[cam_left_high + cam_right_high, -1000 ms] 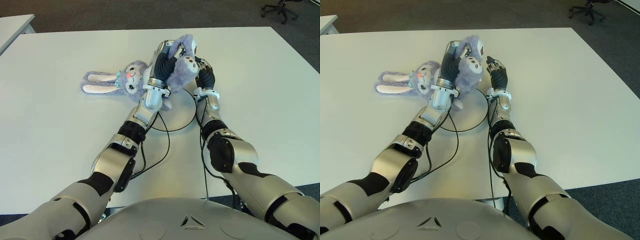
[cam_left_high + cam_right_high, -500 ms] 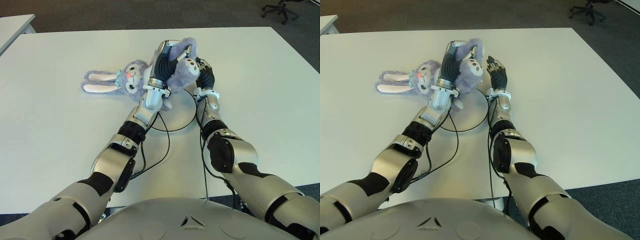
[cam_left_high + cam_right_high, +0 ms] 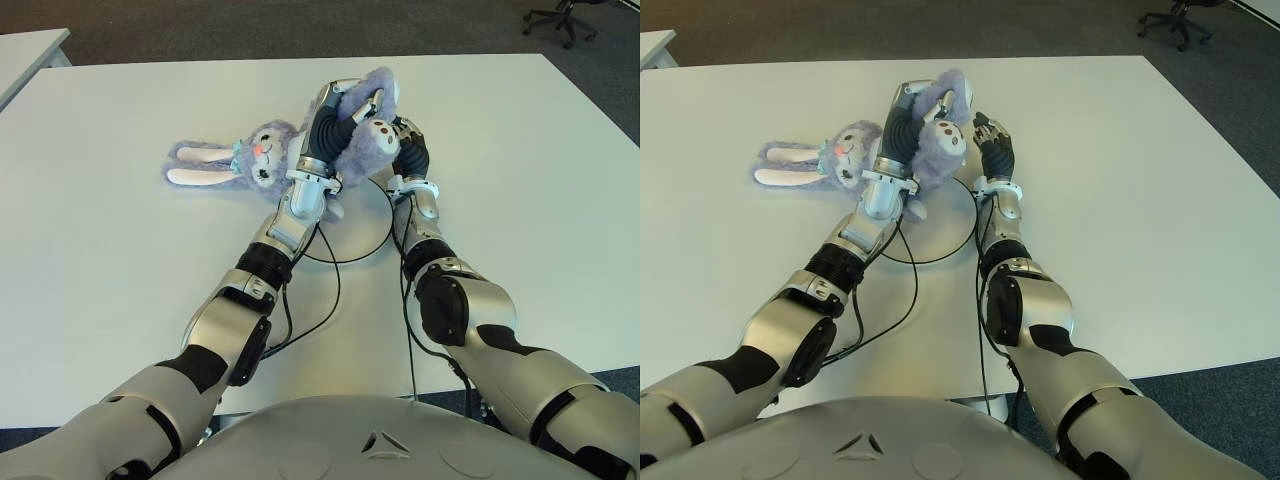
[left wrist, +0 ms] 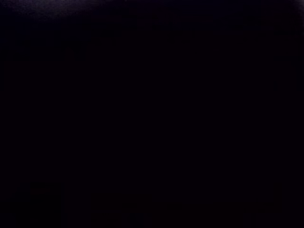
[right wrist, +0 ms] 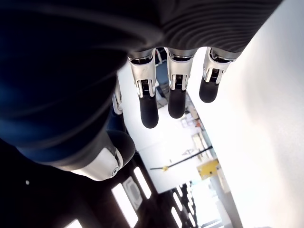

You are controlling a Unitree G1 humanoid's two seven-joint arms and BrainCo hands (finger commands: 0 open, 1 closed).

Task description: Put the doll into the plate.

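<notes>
Since 1 s ago our left hand [image 3: 335, 125], clamped on doll [image 3: 262, 160], barely shifts it toward plate [image 3: 372, 222]; right hand [image 3: 410, 155] waits slack, so placing isn't done.

surface: white table [image 3: 120, 300] | on it: plate [image 3: 372, 225], doll [image 3: 262, 158]

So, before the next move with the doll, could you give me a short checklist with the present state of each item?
1. Left hand grips the doll: ok, its fingers are curled around the doll's body.
2. Doll is fully on the plate: not ok, the head and ears lie on the table on the robot's left of the plate.
3. Right hand holds nothing: ok, its fingers are relaxed in the right wrist view, and it shows beside the doll, on its right.
4. Plate has bare room for the doll: ok.
5. Left wrist view confirms the grip: cannot tell, it is black.
</notes>
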